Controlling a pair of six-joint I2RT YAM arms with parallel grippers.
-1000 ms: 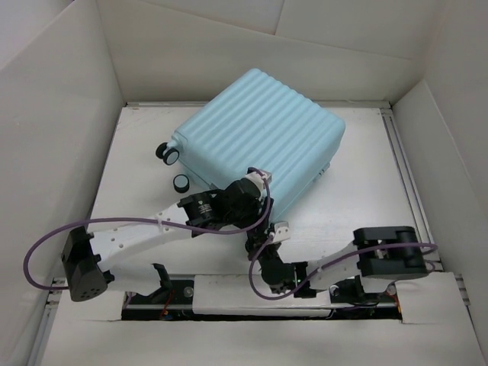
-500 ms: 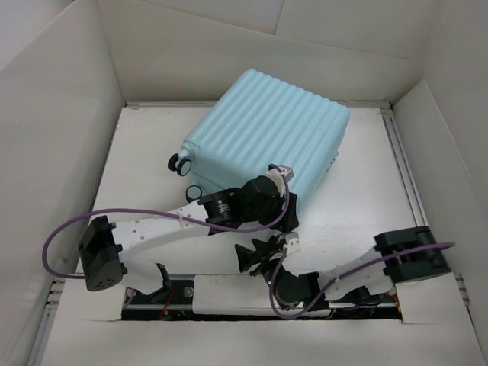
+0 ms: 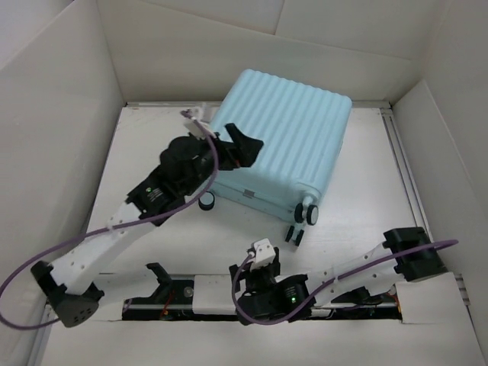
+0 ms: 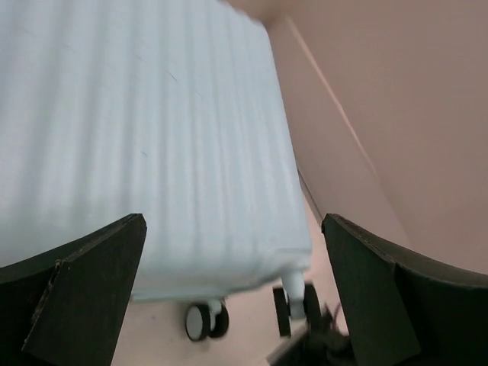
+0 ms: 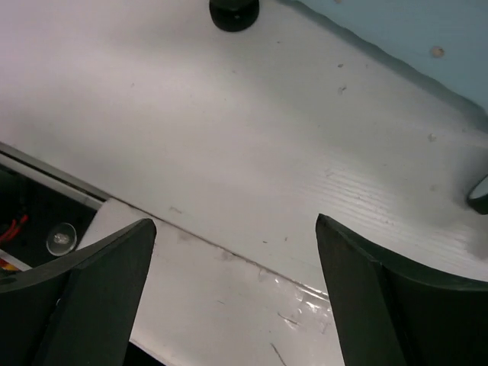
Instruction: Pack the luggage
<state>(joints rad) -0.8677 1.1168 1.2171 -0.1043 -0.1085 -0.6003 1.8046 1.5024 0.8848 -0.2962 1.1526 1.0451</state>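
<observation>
The luggage (image 3: 286, 133) is a pale aqua ribbed suitcase lying shut and flat at the back of the table, with its black-and-white wheels (image 3: 308, 213) toward the front right. My left gripper (image 3: 236, 149) hovers open over its left edge. In the left wrist view the shell (image 4: 137, 137) and two wheels (image 4: 202, 320) fill the space between and beyond the wide jaws of the left gripper (image 4: 234, 221), which touch nothing. My right gripper (image 3: 250, 284) sits low at the table's near edge. In the right wrist view the right gripper (image 5: 235, 225) stands open over bare table, and the suitcase's side (image 5: 412, 38) shows far off.
White walls box in the table (image 3: 152, 152) on the left, back and right. A metal rail (image 3: 404, 168) runs along the right side. A dark slot (image 3: 175, 293) with the arm bases lies along the near edge. One caster (image 5: 234, 11) shows at the top of the right wrist view.
The suitcase has turned so its wheels now face front right. My left arm rose and moved toward the back and opened wider. My right gripper opened and drew back to the near edge.
</observation>
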